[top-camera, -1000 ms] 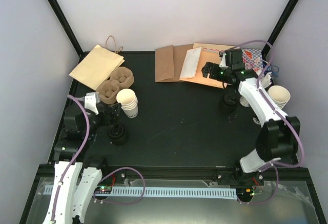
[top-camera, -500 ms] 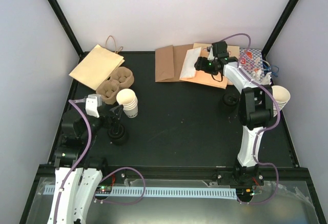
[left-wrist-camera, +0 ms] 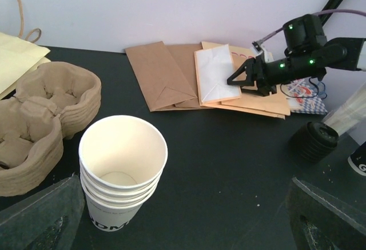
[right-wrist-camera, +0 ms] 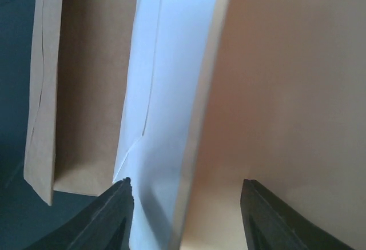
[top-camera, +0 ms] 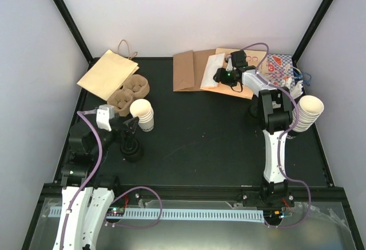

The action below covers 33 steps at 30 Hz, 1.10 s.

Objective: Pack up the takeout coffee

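- The right gripper [right-wrist-camera: 186, 193] has closed partway over the last second. Its two tips are still apart and grip nothing, straddling the long edge where a white bag [right-wrist-camera: 166, 90] overlaps a tan bag [right-wrist-camera: 274, 90]
- A second ago that arm was bent, with its gripper further right over the tan bag. Now it reaches straight out across the far side of the table [left-wrist-camera: 217, 164], and a brown bag [right-wrist-camera: 91, 90] lies just left of the tips
- The left gripper [left-wrist-camera: 183, 215] has hardly shifted. It is spread wide and holds nothing, hanging just in front of a stack of white cups [left-wrist-camera: 123, 170], with a pulp tray [left-wrist-camera: 40, 118] to the stack's left
- The coffee cup [left-wrist-camera: 359, 163] shows only as a black sliver cut off at the right edge of the left wrist view, near a stack of black lids [left-wrist-camera: 313, 141]. It is well apart from both grippers, and I cannot tell whether it has a lid
- A white letter like a G shows on that sliver, and dark lettering low on the cup stack is too cropped to read
- A printed packet [left-wrist-camera: 303, 90] beyond the right gripper carries a round mark I cannot make out
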Motion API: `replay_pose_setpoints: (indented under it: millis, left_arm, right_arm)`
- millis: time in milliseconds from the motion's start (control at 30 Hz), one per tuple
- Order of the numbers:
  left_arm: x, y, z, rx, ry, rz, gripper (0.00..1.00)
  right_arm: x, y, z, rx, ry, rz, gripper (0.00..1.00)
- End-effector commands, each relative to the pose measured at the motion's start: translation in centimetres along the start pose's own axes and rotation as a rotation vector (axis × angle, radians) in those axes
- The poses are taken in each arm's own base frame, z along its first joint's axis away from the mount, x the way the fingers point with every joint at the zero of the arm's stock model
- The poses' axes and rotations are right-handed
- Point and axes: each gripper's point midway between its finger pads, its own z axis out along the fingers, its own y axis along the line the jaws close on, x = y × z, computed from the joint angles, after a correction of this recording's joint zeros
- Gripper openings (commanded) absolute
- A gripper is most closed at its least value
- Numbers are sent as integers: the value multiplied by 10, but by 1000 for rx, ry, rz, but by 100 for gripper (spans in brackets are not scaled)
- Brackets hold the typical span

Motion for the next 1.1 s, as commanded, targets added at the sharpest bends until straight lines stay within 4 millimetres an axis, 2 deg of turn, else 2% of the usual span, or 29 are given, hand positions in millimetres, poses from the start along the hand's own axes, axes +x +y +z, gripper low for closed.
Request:
replay_pose_setpoints:
  millis: [0, 67, 100, 233, 267, 367, 533, 600, 733, 867, 967, 1067]
  left_arm:
    - [-5, -7, 0, 36, -24, 30, 99]
    - [-5, -6, 0, 36, -25, 29, 99]
    - [-5, -6, 0, 37, -23, 29, 99]
    - [-4, -6, 1, 39, -21, 27, 99]
    - [-4, -6, 1, 38, -20, 26, 99]
    - [-4, -7, 2, 43, -18, 27, 99]
    - [-3, -8, 3, 55, -14, 23, 99]
    - [-2, -10, 4, 67, -11, 14, 99]
    - [-5, -20, 5, 123, 6, -75, 99]
    - [-34, -47, -5, 237, -12, -265, 99]
    - [-67, -75, -21, 354, -32, -385, 99]
    - [-97, -104, -40, 482, -38, -429, 99]
  right_arm:
    - [-10, 21, 6, -103, -15, -25, 52]
    - [-9, 24, 10, -123, -11, -21, 47]
    - [-7, 25, 12, -133, -5, -17, 41]
    - [-6, 34, 8, -166, 1, -32, 6]
    - [-7, 36, 4, -163, -6, -44, 2]
    - [-12, 47, -15, -165, -37, -87, 1]
    - [-15, 70, -58, -164, -81, -174, 1]
    - [-8, 82, -73, -173, -76, -203, 1]
    - [19, 98, -97, -185, -58, -237, 1]
    - [51, 107, -117, -209, -27, -257, 1]
    - [71, 111, -134, -223, -14, -273, 1]
    - [86, 109, -148, -224, -3, -283, 1]
